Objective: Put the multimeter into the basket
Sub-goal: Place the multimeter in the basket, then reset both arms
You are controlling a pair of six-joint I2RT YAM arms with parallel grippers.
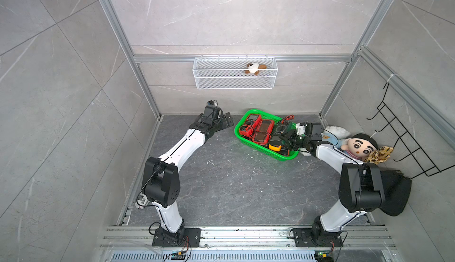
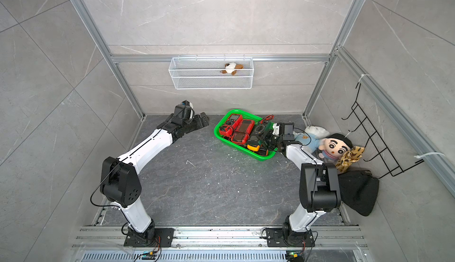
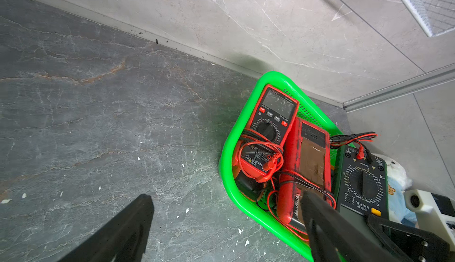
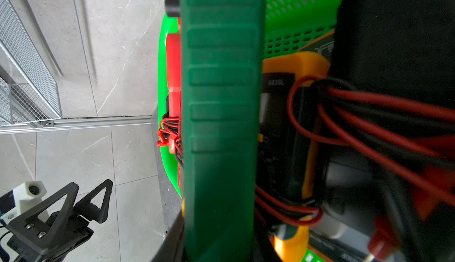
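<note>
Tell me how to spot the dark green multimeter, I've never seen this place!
Find the bright green basket on the dark floor near the back wall. Look at its side nearest the cartoon doll for the dark green multimeter. Its neighbours have red or orange cases; only this one is dark green with a black dial face.

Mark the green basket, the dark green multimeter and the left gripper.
green basket (image 3: 225,159), left wrist view, outer rim.
dark green multimeter (image 3: 362,182), left wrist view, dial face.
left gripper (image 1: 226,120), in a top view, midway between its open jaws.
</note>
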